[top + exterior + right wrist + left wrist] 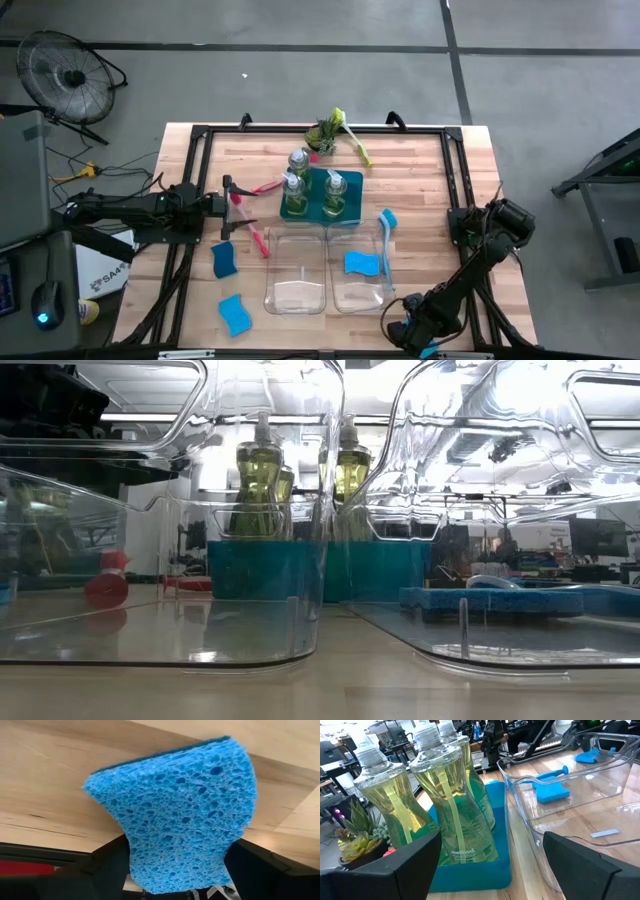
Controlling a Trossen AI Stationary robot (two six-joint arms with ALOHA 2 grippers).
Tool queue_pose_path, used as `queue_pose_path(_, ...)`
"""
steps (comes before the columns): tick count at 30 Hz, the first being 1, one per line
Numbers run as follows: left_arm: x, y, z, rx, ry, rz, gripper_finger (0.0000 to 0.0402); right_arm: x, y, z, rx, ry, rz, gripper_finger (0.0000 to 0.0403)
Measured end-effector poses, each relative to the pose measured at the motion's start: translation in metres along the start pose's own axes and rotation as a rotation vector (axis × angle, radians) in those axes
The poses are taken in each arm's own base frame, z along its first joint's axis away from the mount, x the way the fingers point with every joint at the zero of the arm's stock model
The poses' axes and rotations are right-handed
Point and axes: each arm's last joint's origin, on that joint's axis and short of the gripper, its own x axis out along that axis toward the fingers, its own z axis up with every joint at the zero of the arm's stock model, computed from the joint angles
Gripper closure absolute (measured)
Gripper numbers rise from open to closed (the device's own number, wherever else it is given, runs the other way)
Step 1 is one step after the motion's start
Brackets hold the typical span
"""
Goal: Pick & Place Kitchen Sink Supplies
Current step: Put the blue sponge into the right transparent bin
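Observation:
My right gripper is at the table's near edge on the right, pointing steeply down and part open around a blue sponge, of which the high view shows only a blue bit. My left gripper waits open at the left, pointing at three soap bottles standing in a teal tray. Two more blue sponges lie on the wood at the near left. Another sponge lies in the right clear bin. A blue brush lies over that bin. My right gripper has the blue sponge between its two fingers, which meet its two side edges at the narrower end. The fingers come from above, slanting steeply down. The sponge's broad porous face is toward the camera. Whether it rests on the table I cannot tell.
A second clear bin stands left of the first. Red-pink brushes lie beside my left gripper. A potted plant and a yellow-green brush are at the far edge. A black frame borders the table.

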Motion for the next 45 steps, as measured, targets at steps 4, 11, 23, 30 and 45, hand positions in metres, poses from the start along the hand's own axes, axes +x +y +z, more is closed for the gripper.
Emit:
queue_pose_path(4,0.000,0.000,0.000,0.000,0.000,0.000,0.0057,0.000,0.000,0.000,0.000,0.000,0.000,0.0128)
queue_pose_path(11,0.000,0.000,0.000,0.000,0.000,0.000,0.0057,0.000,0.000,0.000,-0.005,0.000,0.000,0.0146)
queue_pose_path(23,0.000,0.000,0.000,0.000,0.000,0.000,0.0057,0.000,-0.001,0.000,-0.016,-0.012,-0.002,0.0149)
queue_pose_path(30,0.000,0.000,0.000,0.000,0.000,0.000,0.0057,-0.001,-0.001,0.001,-0.026,-0.025,0.007,0.0149)
queue_pose_path(45,0.000,0.000,0.000,0.000,0.000,0.000,0.0057,-0.026,-0.018,-0.002,-0.067,-0.122,0.032,0.0180)
